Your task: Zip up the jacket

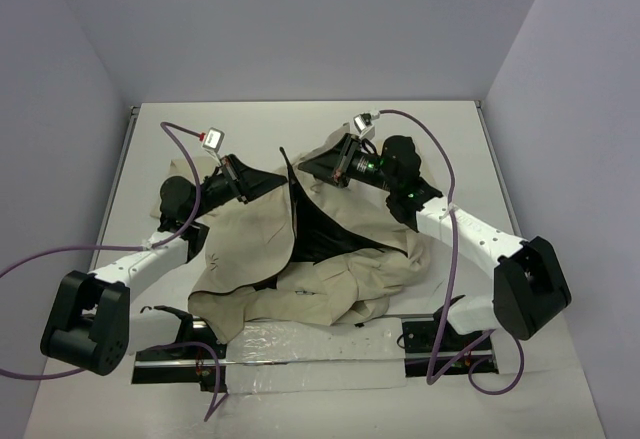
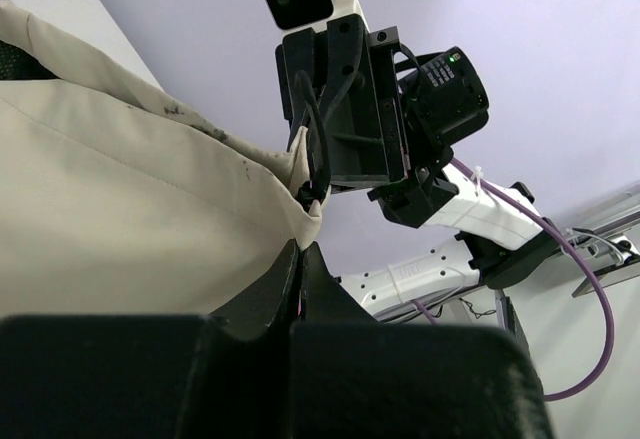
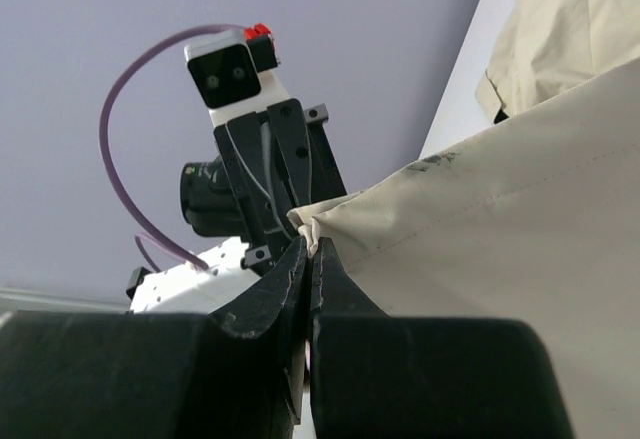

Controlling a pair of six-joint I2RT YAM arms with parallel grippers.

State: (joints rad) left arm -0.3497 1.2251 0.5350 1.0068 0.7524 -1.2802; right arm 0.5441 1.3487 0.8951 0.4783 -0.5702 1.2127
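Left hand (image 2: 302,264) and right hand (image 3: 310,259) each pinch the jacket (image 1: 335,271), purple cables (image 1: 172,139) alongside.

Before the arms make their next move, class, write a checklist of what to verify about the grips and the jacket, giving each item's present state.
1. Left gripper closed on the jacket: ok.
2. Right gripper closed on jacket fabric: ok.
3. Front zipped: not ok, the black lining shows through the open front.
4. Zipper slider in sight: cannot tell.
5. Jacket lying flat on the table: not ok, it is bunched in folds.
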